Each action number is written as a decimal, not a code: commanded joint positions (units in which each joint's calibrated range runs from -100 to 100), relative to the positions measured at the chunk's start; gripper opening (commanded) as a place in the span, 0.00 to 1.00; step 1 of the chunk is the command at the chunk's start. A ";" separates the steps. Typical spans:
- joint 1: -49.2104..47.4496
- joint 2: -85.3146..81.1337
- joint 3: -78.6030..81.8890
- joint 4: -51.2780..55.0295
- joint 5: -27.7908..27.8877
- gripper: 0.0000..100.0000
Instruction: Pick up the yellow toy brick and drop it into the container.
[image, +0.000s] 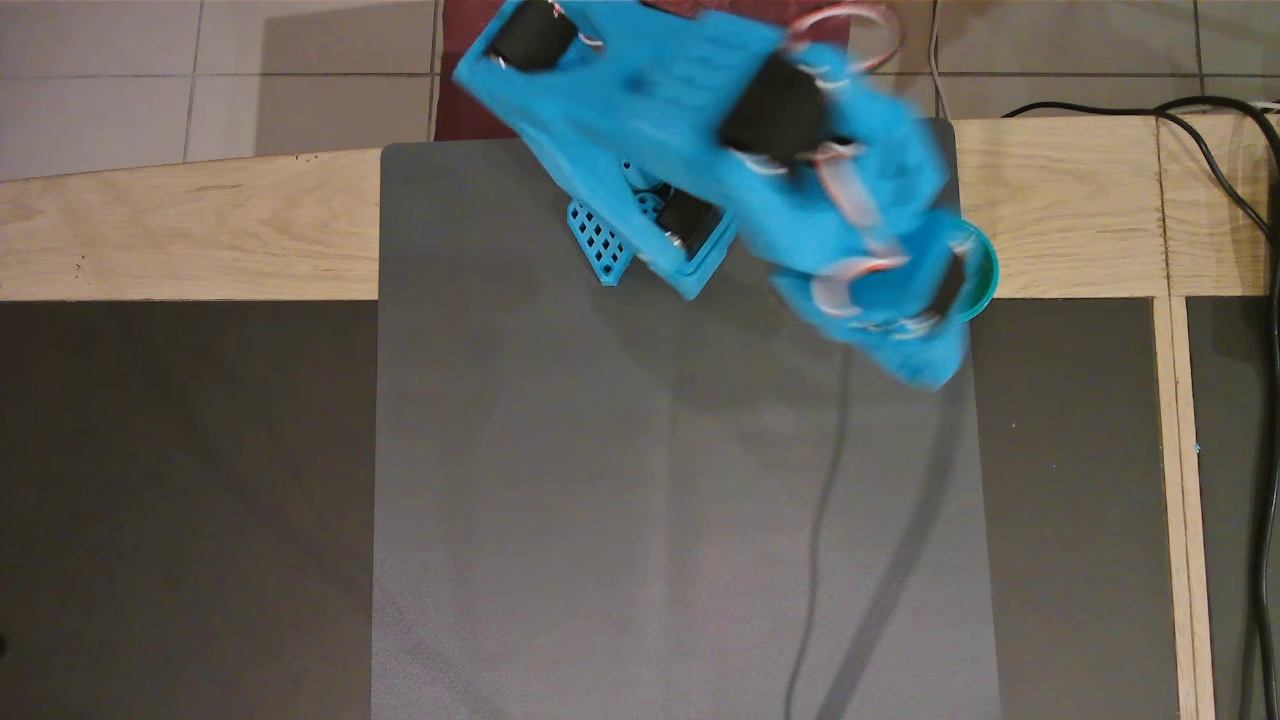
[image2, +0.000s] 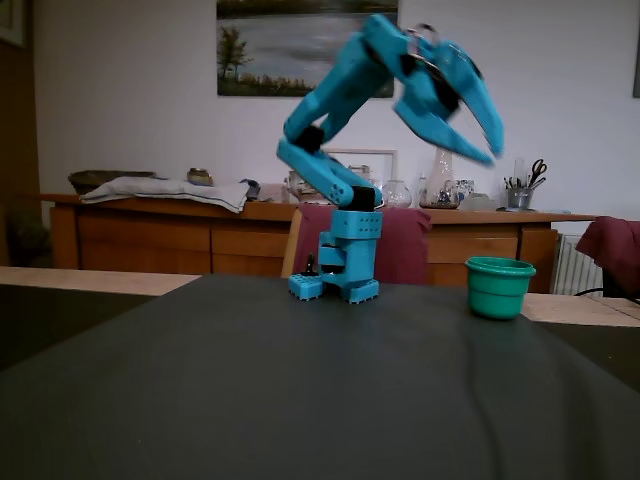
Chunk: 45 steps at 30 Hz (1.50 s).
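Overhead view: the blue arm (image: 700, 110) is smearing with motion blur, lying diagonally from the top centre toward the right edge of the grey mat (image: 620, 480). Its far end, the tool (image: 925, 365), is hanging over the mat just below and left of the container (image: 982, 278); blur is hiding the fingers here, so their spacing cannot be read from this angle. Only a teal sliver of the container's right rim is showing past the arm, sitting where the mat's right edge is meeting the pale wooden tabletop (image: 180, 230). The yellow toy brick is not showing; the arm is covering nearly all of the cup's inside, so whether it is lying in there cannot be told. A black cable (image: 1235, 200) is running down the right side. The arm's lattice base (image: 600, 240) is standing at the mat's top edge. Fixed view: the arm (image2: 335, 110) is folding high above its base (image2: 335, 285), blurred. The tool (image2: 490, 150) is raised well above and somewhat left of the container (image2: 499, 287), its two fingers spread apart with nothing between them, tips pointing down to the right. The container is standing upright on the dark tabletop (image2: 250, 390), apart from the base, its inside hidden by its wall from this low angle. A wooden sideboard (image2: 160, 235) and a framed painting (image2: 300, 45) are sitting behind.
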 joint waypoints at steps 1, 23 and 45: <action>10.81 -9.21 3.04 0.92 -0.70 0.00; 35.95 -33.16 37.25 -1.39 -0.75 0.00; 35.95 -33.24 54.93 -10.09 -0.49 0.00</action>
